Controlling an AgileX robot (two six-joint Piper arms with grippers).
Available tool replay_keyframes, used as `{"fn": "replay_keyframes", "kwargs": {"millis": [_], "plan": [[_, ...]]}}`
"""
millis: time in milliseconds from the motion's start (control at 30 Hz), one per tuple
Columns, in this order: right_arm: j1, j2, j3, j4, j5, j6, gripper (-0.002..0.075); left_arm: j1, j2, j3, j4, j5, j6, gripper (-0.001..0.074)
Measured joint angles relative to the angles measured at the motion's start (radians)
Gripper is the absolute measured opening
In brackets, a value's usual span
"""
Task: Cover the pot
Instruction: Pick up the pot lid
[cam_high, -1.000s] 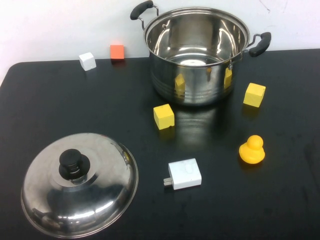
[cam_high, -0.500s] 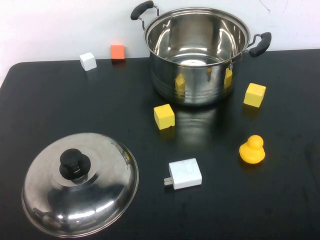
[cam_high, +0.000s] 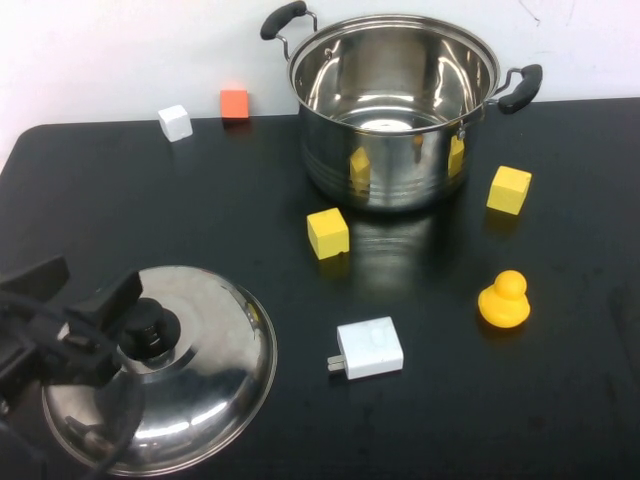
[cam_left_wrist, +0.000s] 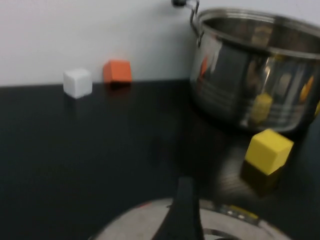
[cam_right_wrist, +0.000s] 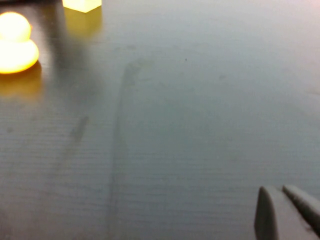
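A white cube (cam_high: 174, 122) and an orange cube (cam_high: 234, 103) sit at the worktop's (cam_high: 150, 210) far edge; two yellow cubes (cam_high: 328, 233), a rubber duck (cam_high: 504, 299) and a white charger (cam_high: 369, 348) lie nearer.

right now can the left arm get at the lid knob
Probably yes. The left gripper is still well above the lid, its jaws open and nothing between them and the black knob. The right gripper is off the high view.
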Motion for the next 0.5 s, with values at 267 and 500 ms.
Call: {"fn": "replay_keyframes", "kwargs": {"millis": [267, 500], "plan": [[0.0, 0.0, 0.0, 0.0, 0.0, 0.0, -0.0002, 0.0, 0.166, -0.057, 0.023, -0.001, 0.138, 0.0578], [0.0, 0.0, 0.0, 0.0, 0.0, 0.0, -0.0002, 0.0, 0.216, -0.057, 0.065, 0.009, 0.154, 0.0578]]}}
